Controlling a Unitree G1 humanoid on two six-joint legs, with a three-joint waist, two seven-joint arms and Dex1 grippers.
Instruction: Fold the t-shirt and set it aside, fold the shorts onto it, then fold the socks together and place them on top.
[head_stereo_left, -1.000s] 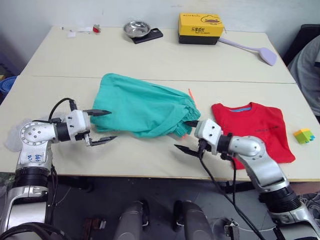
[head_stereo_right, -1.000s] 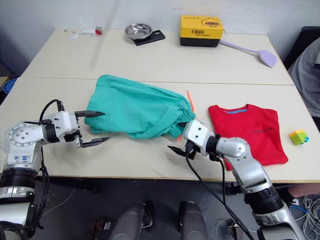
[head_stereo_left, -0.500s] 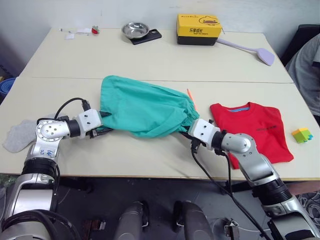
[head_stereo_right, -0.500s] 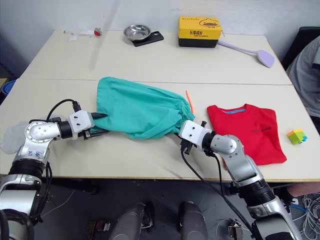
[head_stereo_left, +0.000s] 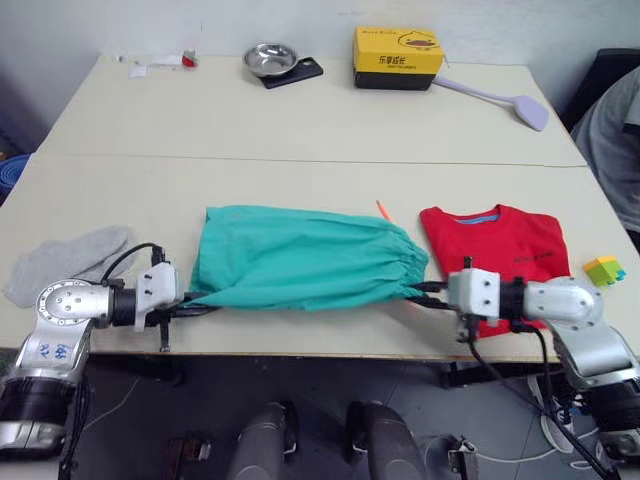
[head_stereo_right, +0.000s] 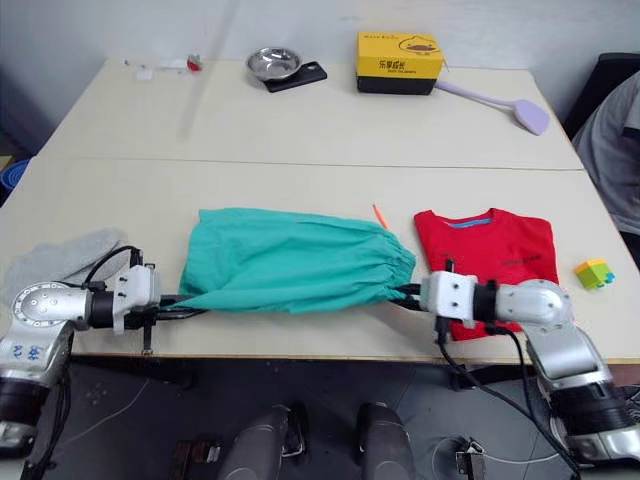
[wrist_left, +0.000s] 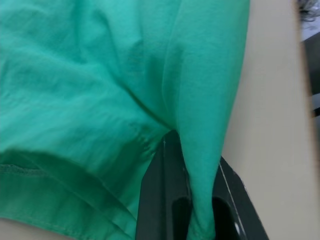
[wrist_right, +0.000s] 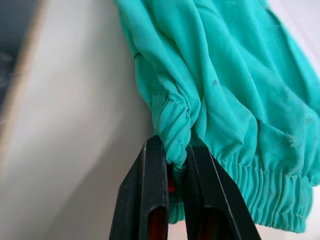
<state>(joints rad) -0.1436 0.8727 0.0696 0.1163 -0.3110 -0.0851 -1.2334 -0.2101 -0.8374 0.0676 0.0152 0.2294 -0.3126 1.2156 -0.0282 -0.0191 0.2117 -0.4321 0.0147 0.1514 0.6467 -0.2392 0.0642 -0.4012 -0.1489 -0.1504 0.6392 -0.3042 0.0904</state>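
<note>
I was on the shorts step. The shorts (head_stereo_left: 300, 270) lay stretched flat near the front edge of the bench (head_stereo_left: 300, 130), in the middle. My left claw (head_stereo_left: 190, 303) was pinched shut on the corner of the shorts at 9 o'clock, and my right claw (head_stereo_left: 428, 292) was pinched shut on the bunched waist corner at 3 o'clock. The t-shirt (head_stereo_left: 505, 255) was already folded and sat just beside the shorts at 3 o'clock. The socks (head_stereo_left: 65, 262) lay at 9 o'clock near the bench edge, not touched yet. I think the next move needed both claws to lay the shorts down flat near the front edge and let go, before I fold them in half and then carry them onto the t-shirt. If one claw pulled harder, the cloth could slip out or fold crooked. The head views showed me the whole bench and all three clothes, but the claw tips were small there. The left wrist view showed the cloth running down between the black fingers (wrist_left: 162, 200). The right wrist view showed the gathered waist squeezed between the fingers (wrist_right: 150, 195), with a bit of red showing through them, maybe the t-shirt.
</note>
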